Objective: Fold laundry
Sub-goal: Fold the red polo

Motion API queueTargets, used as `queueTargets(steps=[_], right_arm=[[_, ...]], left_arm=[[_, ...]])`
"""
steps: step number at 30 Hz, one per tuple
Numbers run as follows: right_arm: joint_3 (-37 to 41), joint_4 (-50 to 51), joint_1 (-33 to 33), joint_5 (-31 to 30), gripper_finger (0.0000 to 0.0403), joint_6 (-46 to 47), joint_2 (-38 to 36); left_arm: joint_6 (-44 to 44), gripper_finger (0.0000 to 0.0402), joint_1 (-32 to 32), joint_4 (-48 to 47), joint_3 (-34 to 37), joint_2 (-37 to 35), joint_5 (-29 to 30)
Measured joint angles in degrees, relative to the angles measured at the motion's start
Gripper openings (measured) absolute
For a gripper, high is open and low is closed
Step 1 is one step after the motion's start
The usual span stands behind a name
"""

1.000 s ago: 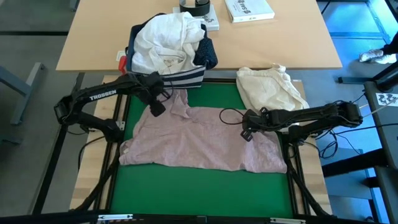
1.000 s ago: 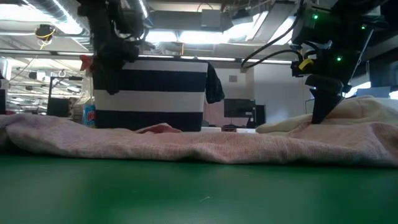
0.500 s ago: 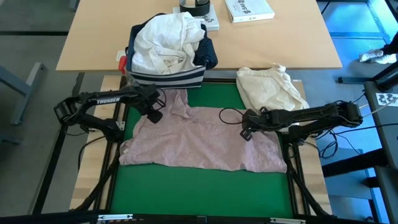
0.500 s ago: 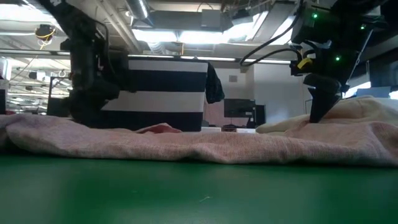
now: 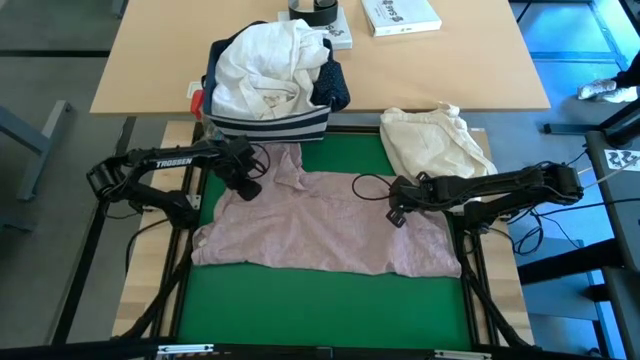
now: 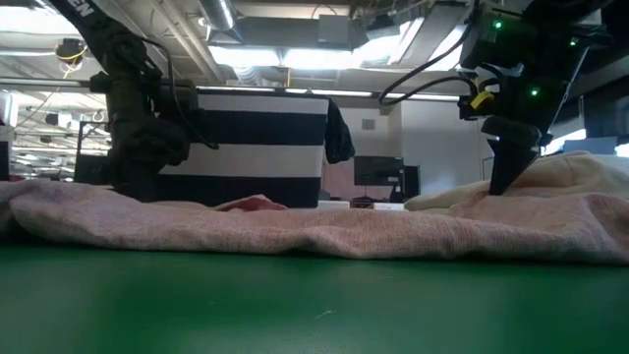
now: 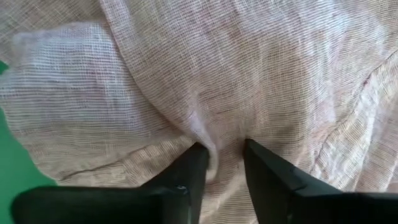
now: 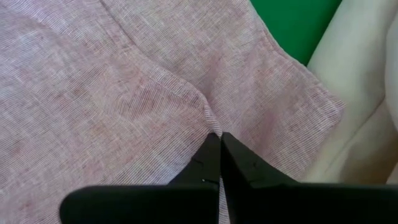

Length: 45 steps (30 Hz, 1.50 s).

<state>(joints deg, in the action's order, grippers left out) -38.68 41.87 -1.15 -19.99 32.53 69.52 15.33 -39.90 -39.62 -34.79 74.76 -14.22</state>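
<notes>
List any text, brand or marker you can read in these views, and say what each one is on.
"TROSSEN": white lettering on the left arm in the high view.
Book on the wooden table: cover print too small to read.
Black-and-white square marker at the right edge: a pattern, not readable text.
Pale pink top, striped bin, wrist views: no text visible.
</notes>
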Motion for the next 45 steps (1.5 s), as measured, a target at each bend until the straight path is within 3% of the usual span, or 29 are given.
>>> queueTargets(steps=[7,14,17,26,32,36,41,45], right_arm=[[0.0,0.0,0.0,0.0,0.0001,0.0,0.0],[0.0,0.0,0.0,0.0,0.0001,0.0,0.0],[0.0,0.0,0.0,0.0,0.0001,0.0,0.0],[0.0,0.0,0.0,0.0,0.0001,0.0,0.0],[0.0,-0.2,0.0,-0.8,0.0001,0.3,0.0],[0.0,0.3,0.0,-0.1,0.0019,0.4,0.0],[-6.1,9.7,0.0,7.8,0.0084,-1.8,-0.3],[-14.2,18.4,0.1,17.9,0.0124,-4.3,-0.5]], left_arm=[[-1.0,0.0012,0.3,-3.4,-2.6,-0.7,5.6],[-0.9,0.0002,0.9,-12.2,-10.6,-4.5,22.8],[-1.3,0.0002,-0.9,-14.0,-10.3,-4.4,25.7],[-3.7,0.0018,-3.3,-9.3,-7.0,-4.3,23.0],[-7.1,0.0072,-3.2,-8.4,-7.4,-4.3,19.8],[-7.1,0.0114,-2.9,-16.0,-13.7,-4.5,14.2],[-7.2,0.0141,2.7,-22.3,-23.2,-8.0,9.5],[-4.0,0.0144,9.4,-23.8,-25.2,-12.2,3.4]])
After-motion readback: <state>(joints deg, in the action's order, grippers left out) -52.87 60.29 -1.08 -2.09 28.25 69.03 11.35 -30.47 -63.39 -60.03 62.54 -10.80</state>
